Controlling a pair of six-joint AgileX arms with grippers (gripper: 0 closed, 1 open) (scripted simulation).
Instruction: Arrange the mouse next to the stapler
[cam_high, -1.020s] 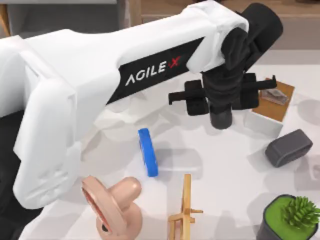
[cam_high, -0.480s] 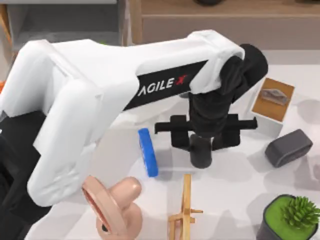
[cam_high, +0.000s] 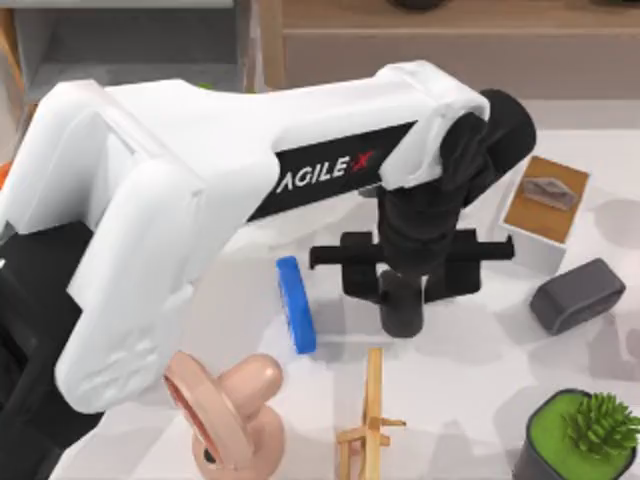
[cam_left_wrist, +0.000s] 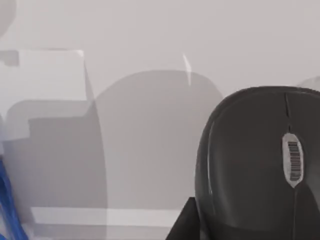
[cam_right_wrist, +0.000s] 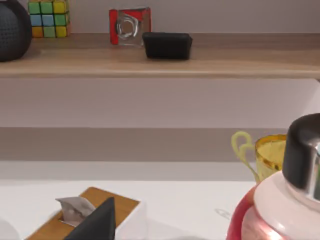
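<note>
Two things lie close together, the mouse (cam_high: 578, 295) at our left gripper's fingers and the stapler (cam_high: 296, 304) just to its left, so we should set the mouse down with our left gripper (cam_high: 402, 300) and let go.

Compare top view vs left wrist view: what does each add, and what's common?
Top view adds the left gripper hanging over the mouse, to the right of the stapler, plus a wooden stand, a potted plant and a brown-topped box. Left wrist view adds the scroll wheel on the mouse. Common: mouse, stapler, white table.
</note>
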